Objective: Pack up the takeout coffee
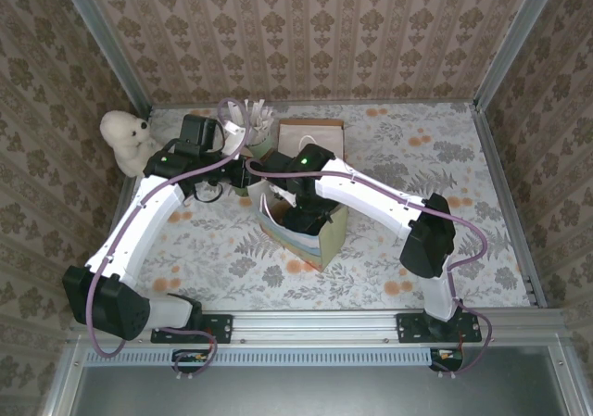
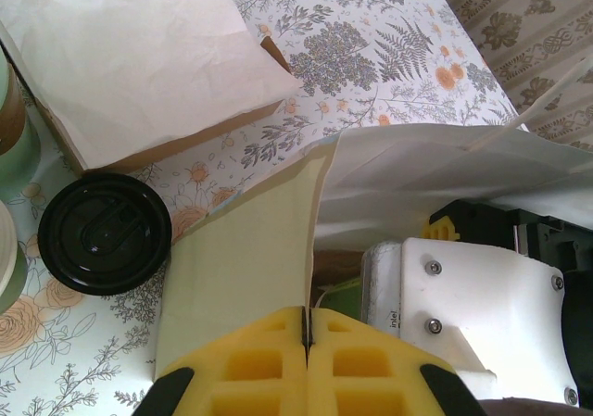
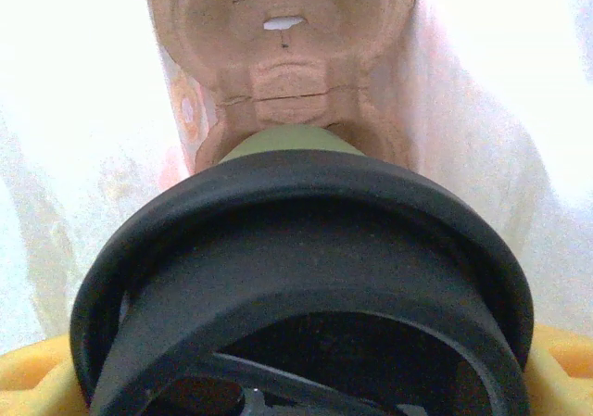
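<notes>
Gripping the takeout coffee (image 3: 296, 249) in the right pincer (image 3: 296, 393), jaws spread around its black lid, down inside the paper bag (image 1: 324, 240), pulp tray (image 3: 287, 73) just beyond. Pinching the bag's rim tight with the left pincer (image 2: 306, 321). Farther out, floral surface (image 1: 417, 157), white teddy (image 1: 125, 140), patterned walls (image 1: 306, 27).

A robotics lab test cell, dressed up to look homely. Bare aluminium posts (image 1: 100, 36) frame three walls (image 1: 315, 27) papered in a brown damask pattern, and a metal rail (image 1: 315, 328) along the near edge of the table (image 1: 445, 157) carries two bolted-down robot arms (image 1: 139, 221) with loose purple cables (image 1: 93, 314). The table wears a floral cloth. The props are staged: a white plush bear (image 1: 125, 141) in the far left corner, a paper bag (image 1: 320, 240) mid-table and a takeout coffee (image 3: 296, 240).
</notes>
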Motion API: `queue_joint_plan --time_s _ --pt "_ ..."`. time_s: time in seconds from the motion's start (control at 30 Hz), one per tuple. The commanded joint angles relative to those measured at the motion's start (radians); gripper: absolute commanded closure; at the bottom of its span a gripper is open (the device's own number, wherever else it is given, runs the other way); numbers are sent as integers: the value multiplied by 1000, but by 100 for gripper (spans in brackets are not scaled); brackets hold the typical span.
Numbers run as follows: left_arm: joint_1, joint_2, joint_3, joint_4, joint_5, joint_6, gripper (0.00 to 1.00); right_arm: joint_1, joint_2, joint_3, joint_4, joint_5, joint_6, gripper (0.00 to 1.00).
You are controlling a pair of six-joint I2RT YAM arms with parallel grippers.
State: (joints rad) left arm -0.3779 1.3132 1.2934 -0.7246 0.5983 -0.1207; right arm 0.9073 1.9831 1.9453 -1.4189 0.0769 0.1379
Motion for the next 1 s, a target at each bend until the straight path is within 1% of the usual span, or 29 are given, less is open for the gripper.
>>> queue_joint_plan --time_s 0.0,0.27,0.53,0.97 --pt "1 -22 3 -7 12 0 100 -4 28 21 9 31 5 33" --pt "1 -23 0 -9 12 0 100 -8 31 -12 37 -4 0 33" --pt "2 -20 -5 -4 17 -5 100 -18 28 -41 46 -3 2 33" --pt "3 -17 -3 7 18 -7 100 -19 24 -39 32 8 17 33"
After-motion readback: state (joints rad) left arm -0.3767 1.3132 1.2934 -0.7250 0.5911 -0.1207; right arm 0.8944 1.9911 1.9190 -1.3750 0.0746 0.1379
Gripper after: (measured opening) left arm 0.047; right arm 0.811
